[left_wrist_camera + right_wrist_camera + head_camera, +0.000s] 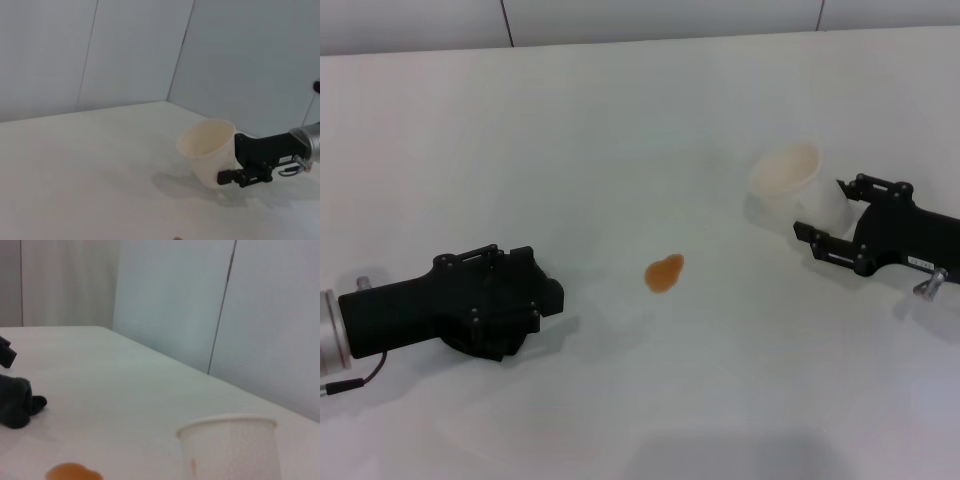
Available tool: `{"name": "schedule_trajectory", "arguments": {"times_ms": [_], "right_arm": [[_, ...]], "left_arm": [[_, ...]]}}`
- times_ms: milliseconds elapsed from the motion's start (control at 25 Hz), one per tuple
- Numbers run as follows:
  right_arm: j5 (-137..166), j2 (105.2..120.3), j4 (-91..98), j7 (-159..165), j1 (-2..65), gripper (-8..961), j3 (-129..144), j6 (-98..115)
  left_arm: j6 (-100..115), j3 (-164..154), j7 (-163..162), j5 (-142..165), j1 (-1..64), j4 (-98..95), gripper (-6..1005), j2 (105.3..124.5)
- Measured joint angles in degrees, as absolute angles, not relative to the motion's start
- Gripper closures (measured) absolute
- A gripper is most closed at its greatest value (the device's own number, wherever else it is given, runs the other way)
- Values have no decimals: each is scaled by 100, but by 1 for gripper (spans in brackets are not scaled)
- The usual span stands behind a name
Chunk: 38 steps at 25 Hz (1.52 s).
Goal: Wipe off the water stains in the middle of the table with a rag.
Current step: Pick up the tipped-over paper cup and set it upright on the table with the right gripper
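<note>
While the water stains sit untouched mid-tabletop [620,120], no wiping appears to have begun. One small orange-amber blob, pear-shaped, edges crisp and unsmeared in the head view; its near edge also shows low in the right wrist view.

Left pincer [525,310]: held above the tabletop at the robot's left, well apart from the blob. Dark mass beneath and at its tip. The right wrist view shows the rag [17,400] as a soft black lump on the tabletop with a hard black finger tip just above it. Rag appears to lie at or under this pincer, and the fingers are apart, but I cannot tell whether they are clamped on the cloth.

Right pincer [825,218]: off to the robot's right, near the far side. Its fingers are spread to either side of a white paper cup [790,180], which is held tilted. Left wrist view shows one finger alongside the cup's lower wall; they grip the cup. Cup and blob are well apart.

Judgement on progress: early stage. Stain whole, surface around it unmarked. Still to do: secure the rag, carry it across to the blob, press and sweep until the orange is gone. Cup is clear of that path.
</note>
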<state>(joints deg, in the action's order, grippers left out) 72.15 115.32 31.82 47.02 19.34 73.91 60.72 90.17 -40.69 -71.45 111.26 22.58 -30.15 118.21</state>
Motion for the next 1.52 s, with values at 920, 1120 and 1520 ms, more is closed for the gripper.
{"name": "schedule_trajectory", "arguments": {"times_ms": [920, 1120, 1520], "right_arm": [[7210, 11533, 2970, 4514, 1910, 304, 7412, 6012], [7212, 11531, 2962, 4508, 1887, 305, 7418, 5943], [7240, 11522, 3011, 4481, 1793, 308, 7434, 5921]], "left_arm": [[9017, -4069, -7145, 11126, 2268, -3015, 198, 11804], [9017, -4069, -7145, 11126, 2277, -3015, 198, 11797], [9017, -4069, -7145, 11126, 2285, -3015, 198, 11786]]}}
